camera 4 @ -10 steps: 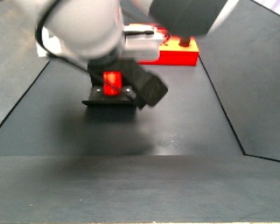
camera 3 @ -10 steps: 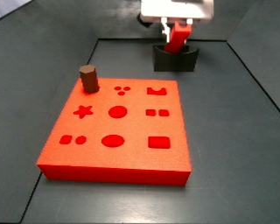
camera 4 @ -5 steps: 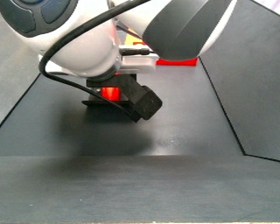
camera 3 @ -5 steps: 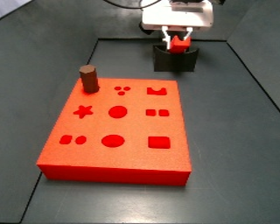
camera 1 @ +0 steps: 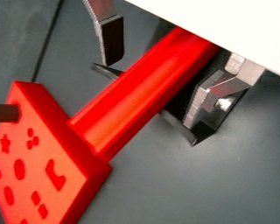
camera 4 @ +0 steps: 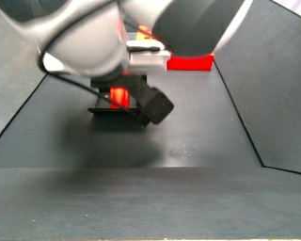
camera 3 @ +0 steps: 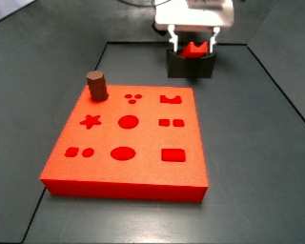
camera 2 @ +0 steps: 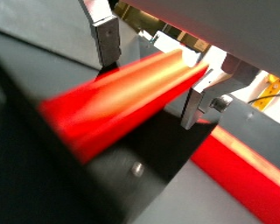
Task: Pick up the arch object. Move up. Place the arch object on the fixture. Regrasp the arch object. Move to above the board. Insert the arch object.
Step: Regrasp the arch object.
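Note:
The arch object [camera 3: 191, 48] is a bright red bar standing on end in the notch of the dark fixture [camera 3: 191, 67] at the back of the floor. It also shows in the fixture [camera 4: 116, 112] as a red arch object [camera 4: 116, 97]. My gripper [camera 3: 193, 38] is right above the fixture, with its fingers straddling the bar. In both wrist views the arch object [camera 1: 108, 118] [camera 2: 119, 109] runs between the silver fingers, and the gripper [camera 1: 154, 94] [camera 2: 150, 87] stands open with a gap at one finger [camera 1: 111, 39]. The red-orange board [camera 3: 130, 143] lies in front.
A short brown cylinder peg [camera 3: 98, 86] stands in the board's back left corner. Raised dark walls [camera 3: 276, 86] edge the floor on both sides. The board [camera 4: 191, 63] lies behind the arm in a side view, partly hidden by it.
The bar has gone down into the fixture's notch and now leans toward the board. The fingers have parted from it, and the gripper stays above the fixture.

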